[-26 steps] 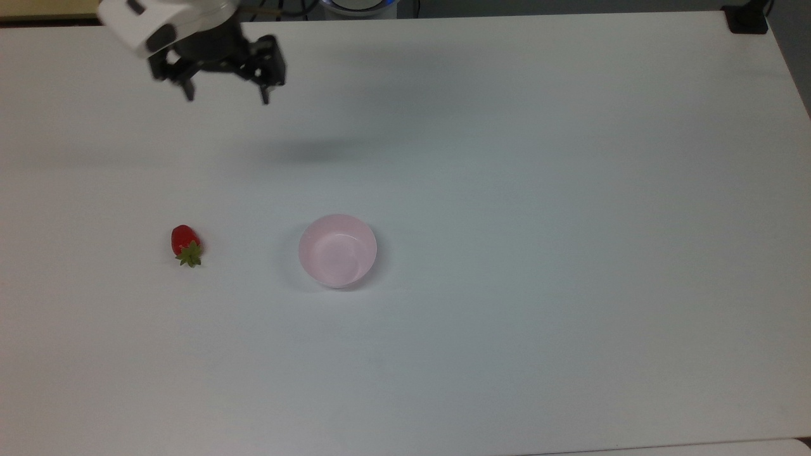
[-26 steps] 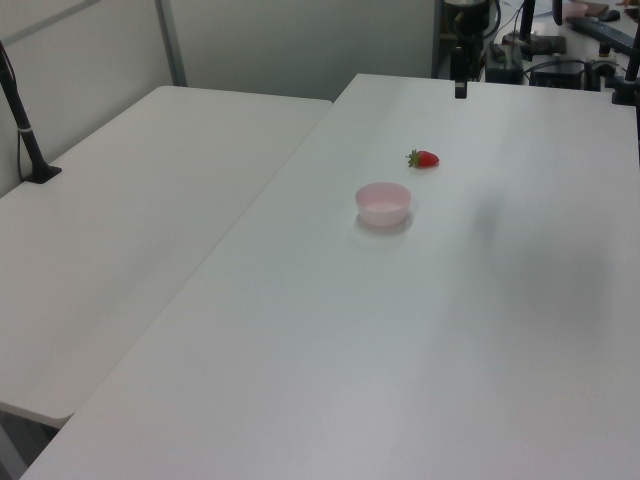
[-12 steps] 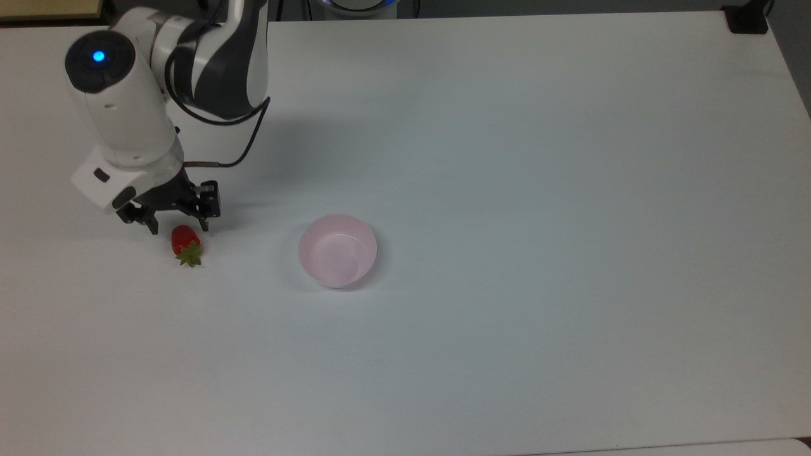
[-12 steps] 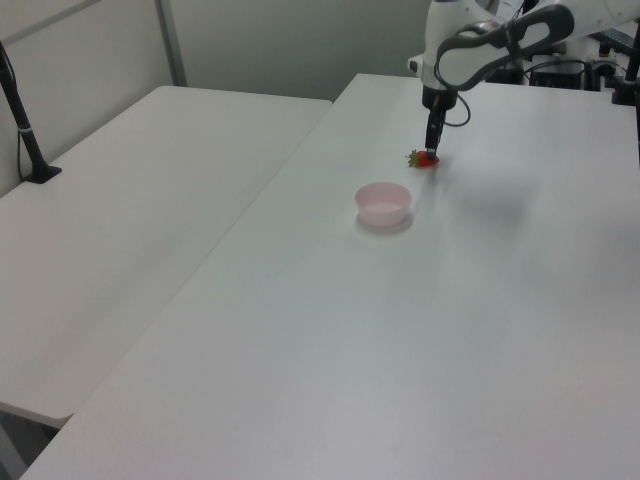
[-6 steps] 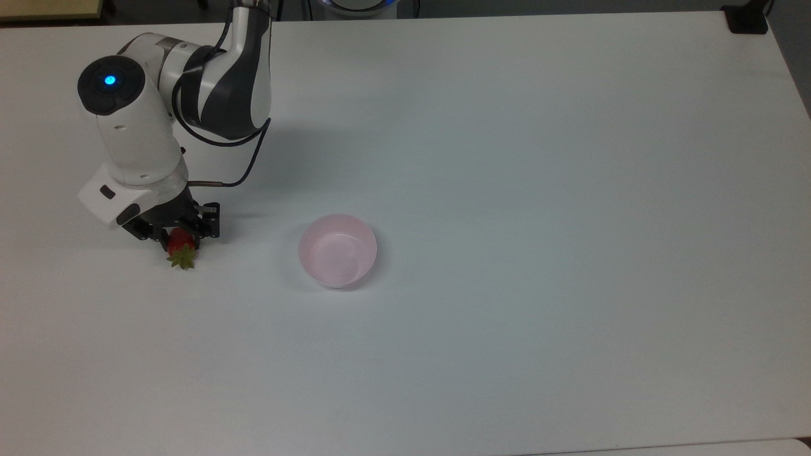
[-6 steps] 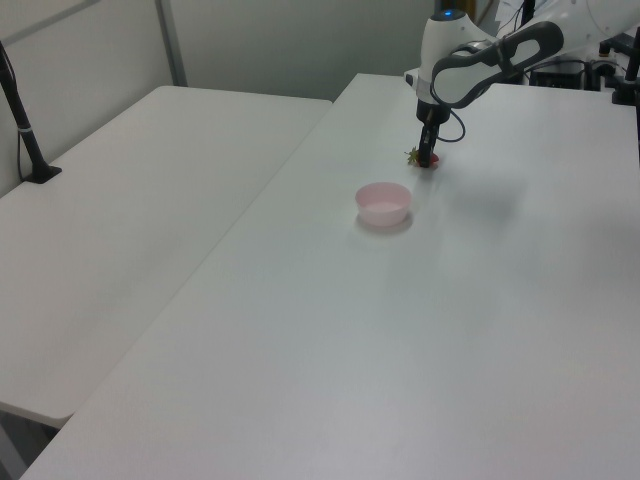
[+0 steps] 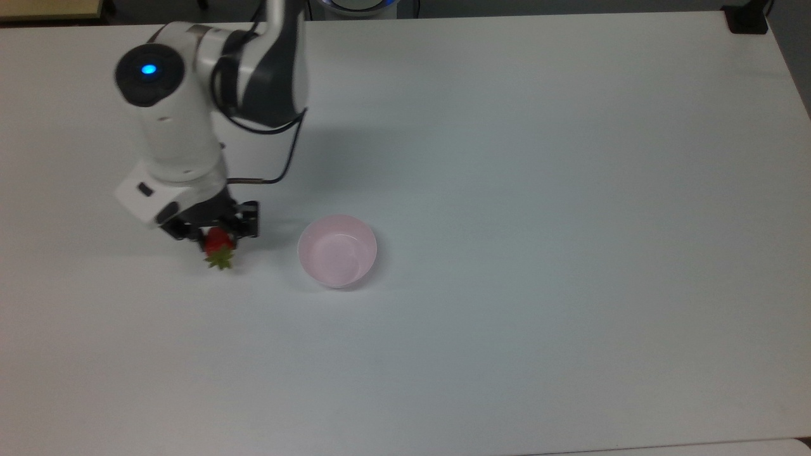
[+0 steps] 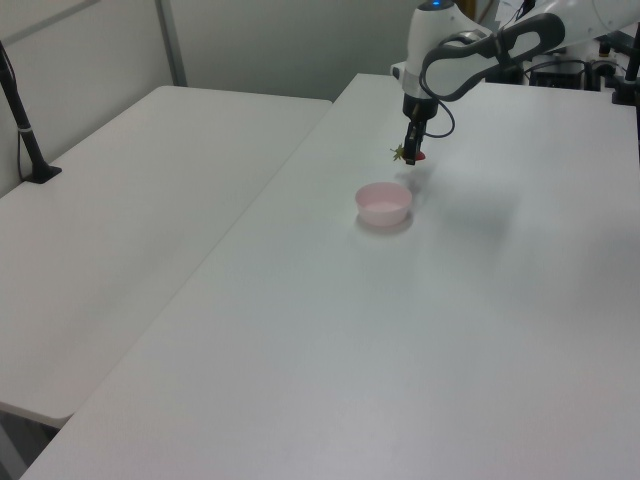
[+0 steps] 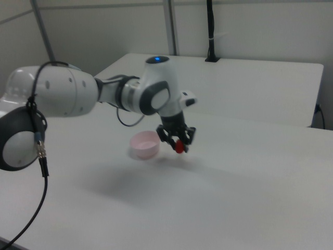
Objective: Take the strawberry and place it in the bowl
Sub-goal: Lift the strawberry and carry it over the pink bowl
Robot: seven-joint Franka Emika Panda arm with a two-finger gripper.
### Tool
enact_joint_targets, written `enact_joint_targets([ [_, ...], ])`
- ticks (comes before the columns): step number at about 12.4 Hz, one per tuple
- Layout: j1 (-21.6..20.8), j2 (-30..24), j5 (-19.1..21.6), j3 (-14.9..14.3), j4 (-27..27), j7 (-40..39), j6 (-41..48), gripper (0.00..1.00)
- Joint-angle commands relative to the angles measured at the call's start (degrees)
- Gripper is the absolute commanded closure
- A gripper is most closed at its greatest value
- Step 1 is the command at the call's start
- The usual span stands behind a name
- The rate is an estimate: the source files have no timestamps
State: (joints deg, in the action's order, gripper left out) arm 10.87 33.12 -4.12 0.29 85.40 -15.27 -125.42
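My gripper (image 7: 217,240) (image 8: 411,154) (image 9: 179,145) is shut on the red strawberry (image 7: 218,244) (image 8: 407,154) (image 9: 180,147), whose green cap points toward the top view's bottom. The berry hangs lifted off the white table (image 7: 507,190). The pale pink bowl (image 7: 338,251) (image 8: 383,203) (image 9: 144,145) stands empty on the table, to the right of the held strawberry in the top view and to its left in the right view.
The white arm (image 7: 190,101) reaches in from the top view's upper left. A second white table (image 8: 130,230) adjoins at the left view's left, with a black post (image 8: 25,130) on it. A dark clamp (image 7: 747,19) sits at the top view's upper right corner.
The gripper came down over the strawberry, shut on it, then lifted it and carried it to the top view's right, toward the bowl.
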Motion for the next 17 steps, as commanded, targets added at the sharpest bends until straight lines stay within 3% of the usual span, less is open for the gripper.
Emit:
enact_joint_targets([
  [1,-6.5,-5.3,1.0,-0.6,1.7,7.0,6.1,0.80],
  [4,-10.7,-4.9,0.1,-0.7,1.8,14.5,6.1,0.75],
  [5,-11.2,-4.6,0.1,-0.6,1.9,15.5,6.1,0.64],
  [6,-11.7,-4.4,0.1,-0.7,2.0,16.1,6.1,0.60],
  [8,-12.0,-4.5,0.1,-0.7,1.9,17.3,6.2,0.27],
  [9,-12.2,-5.3,0.2,-0.7,1.7,17.3,8.6,0.00],
  [12,-12.9,-9.6,0.2,-0.6,1.5,17.3,14.2,0.00],
  [15,-14.4,-18.6,0.3,-0.7,1.9,17.4,27.2,0.00],
  [17,-14.6,-22.6,0.3,-0.8,1.9,18.0,30.9,0.00],
])
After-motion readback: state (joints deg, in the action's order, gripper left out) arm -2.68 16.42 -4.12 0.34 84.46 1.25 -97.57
